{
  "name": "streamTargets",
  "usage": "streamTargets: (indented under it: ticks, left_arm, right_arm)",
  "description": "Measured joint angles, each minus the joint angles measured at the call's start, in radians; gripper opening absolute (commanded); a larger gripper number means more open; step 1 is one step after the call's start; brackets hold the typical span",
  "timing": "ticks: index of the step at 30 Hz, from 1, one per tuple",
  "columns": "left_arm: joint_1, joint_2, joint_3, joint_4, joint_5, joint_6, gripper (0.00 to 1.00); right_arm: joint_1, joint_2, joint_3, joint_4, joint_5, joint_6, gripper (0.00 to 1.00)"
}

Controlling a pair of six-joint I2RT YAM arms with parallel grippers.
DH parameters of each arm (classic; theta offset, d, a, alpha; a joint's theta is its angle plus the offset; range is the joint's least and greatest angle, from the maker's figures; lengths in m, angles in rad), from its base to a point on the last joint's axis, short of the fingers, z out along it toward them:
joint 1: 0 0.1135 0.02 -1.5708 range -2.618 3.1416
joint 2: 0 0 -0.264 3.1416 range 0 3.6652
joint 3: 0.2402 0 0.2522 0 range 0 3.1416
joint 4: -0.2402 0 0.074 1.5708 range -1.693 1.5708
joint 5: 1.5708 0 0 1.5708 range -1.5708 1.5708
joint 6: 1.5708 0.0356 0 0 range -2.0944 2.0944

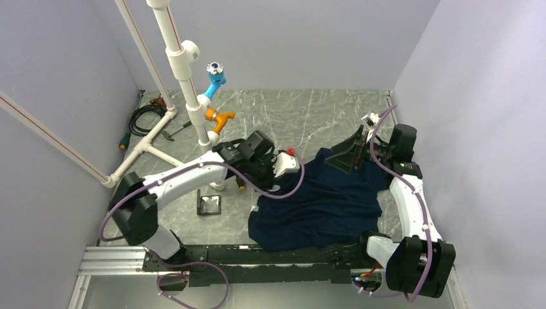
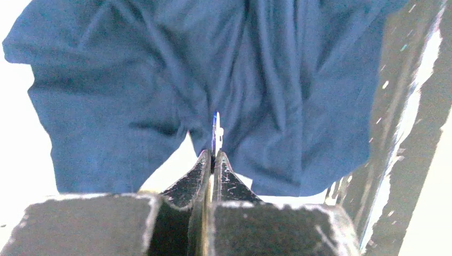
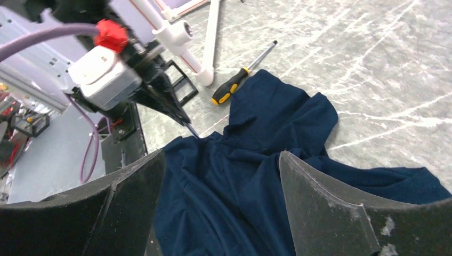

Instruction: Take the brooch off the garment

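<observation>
- The left end effector [image 2: 214,160] has its two fingers pressed together. They are pinching the brooch [image 2: 216,130] at their tips.
- The brooch is off the garment and held above it. None of the dark blue cloth is pulled up to it.
- The folds of the cloth all run toward the brooch. I think it is already off and the cloth lies loose.
- The grab looks done. What is left is to take the brooch away and put it down.
- The right end effector [image 3: 221,160] is spread wide and holds nothing. It hangs over the far right part of the garment. I think it no longer needs to hold the cloth down, as the brooch is off.
- From the left wrist, the brooch shows only its thin edge. That edge makes a line that points away from the fingers, toward the cloth. Its flat sides face left and right, against the fingers.
- The rest of the garment lies crumpled on the grey surface [image 3: 373,64]. A screwdriver [image 3: 234,88] lies just beside its far edge.
</observation>
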Motion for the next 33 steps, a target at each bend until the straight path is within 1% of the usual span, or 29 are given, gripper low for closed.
streamTargets:
  ticks: [4, 9, 18, 22, 27, 33]
  left_arm:
    - [-0.018, -0.091, -0.076, -0.071, -0.157, 0.065, 0.0]
    - [-0.02, -0.161, -0.183, -0.141, -0.331, 0.108, 0.0]
    - [-0.027, -0.328, -0.286, -0.238, -0.549, 0.122, 0.0]
    - [-0.066, -0.348, -0.34, -0.266, -0.645, 0.1, 0.0]
    - [-0.127, -0.324, -0.417, -0.29, -0.76, 0.06, 0.0]
    - [-0.14, -0.301, -0.474, -0.3, -0.859, 0.049, 0.0]
  right_arm:
    - [-0.002, 0.01, -0.024, 0.061, 0.035, 0.048, 0.82]
    - [-0.002, 0.023, -0.025, 0.097, 0.066, 0.072, 0.81]
    - [-0.002, 0.029, -0.029, 0.108, 0.083, 0.079, 0.82]
    - [-0.002, 0.035, -0.029, 0.112, 0.091, 0.08, 0.81]
    - [-0.002, 0.045, -0.029, 0.111, 0.096, 0.08, 0.82]
    - [-0.002, 0.04, -0.035, 0.11, 0.102, 0.079, 0.82]
